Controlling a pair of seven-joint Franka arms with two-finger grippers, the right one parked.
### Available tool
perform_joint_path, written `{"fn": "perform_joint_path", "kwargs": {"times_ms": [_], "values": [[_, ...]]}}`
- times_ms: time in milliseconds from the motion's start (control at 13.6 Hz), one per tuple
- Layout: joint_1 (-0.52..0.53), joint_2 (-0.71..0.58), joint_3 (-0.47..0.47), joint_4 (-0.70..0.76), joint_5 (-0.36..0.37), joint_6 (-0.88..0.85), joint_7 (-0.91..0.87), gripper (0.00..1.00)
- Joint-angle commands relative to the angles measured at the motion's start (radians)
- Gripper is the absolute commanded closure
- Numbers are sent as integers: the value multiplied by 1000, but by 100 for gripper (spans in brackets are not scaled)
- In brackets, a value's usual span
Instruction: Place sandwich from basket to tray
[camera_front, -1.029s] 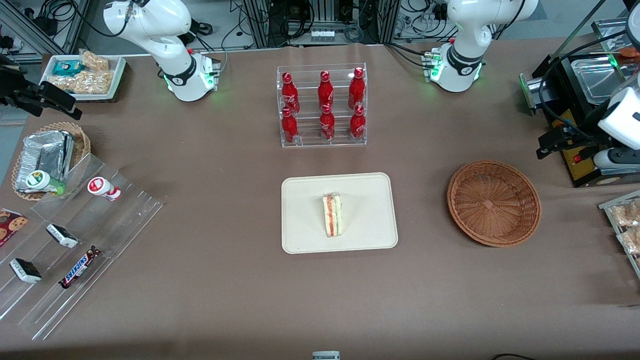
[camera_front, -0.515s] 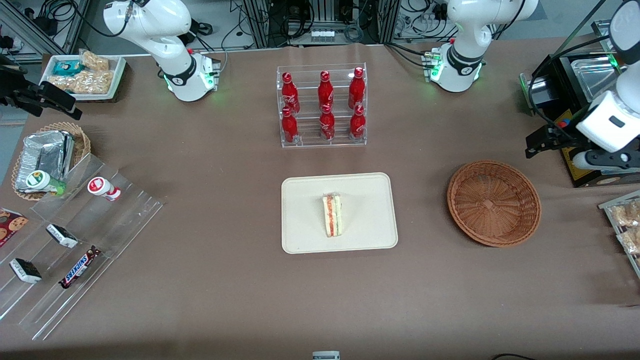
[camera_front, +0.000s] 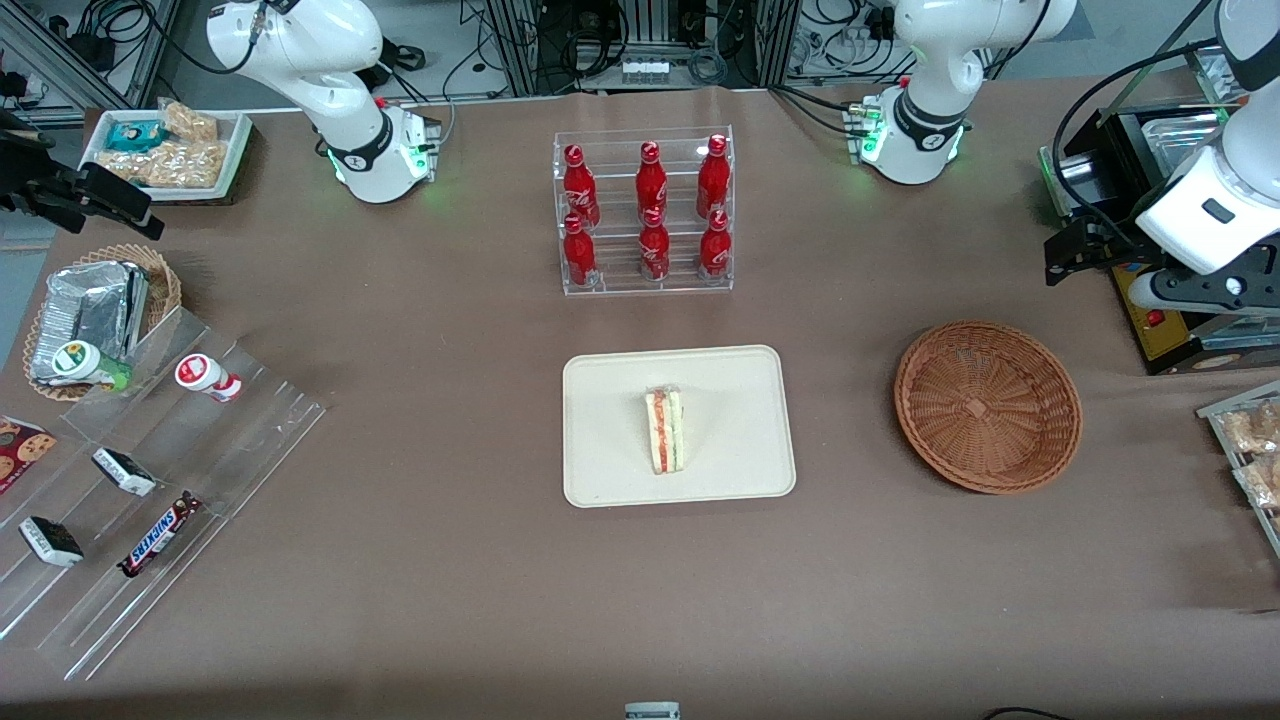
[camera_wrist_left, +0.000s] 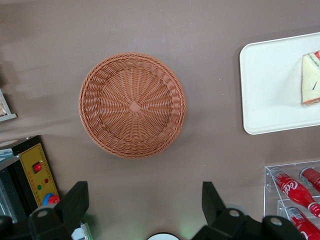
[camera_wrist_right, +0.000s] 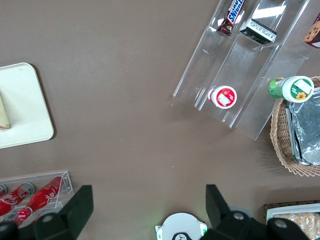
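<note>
Lying crosswise on tray (camera_front: 730, 400), sandwich (camera_front: 664, 431); pincer (camera_wrist_left: 145, 205) open

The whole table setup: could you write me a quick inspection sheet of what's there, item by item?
Surface: brown table cover, flat.
Job's things: sandwich lies on the tray; the basket holds nothing.
Clutter: rack of red bottles farther from the front camera than the tray; clear stepped stand with snack bars, a lighter basket with a foil pack, and a white tray of snacks toward the parked arm's end.
End effector: left arm's end effector open, empty, high above the table beside the basket.
Cables: black cables near the working arm.
Surroundings: equipment racks farther off.
</note>
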Motion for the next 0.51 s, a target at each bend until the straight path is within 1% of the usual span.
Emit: {"fn": "perform_joint_path", "kwargs": {"times_ms": [0,441], "values": [[0,0,-5,12,-12,-21,-1,0],[0,0,-2,10,-13,-13,1,0]]}}
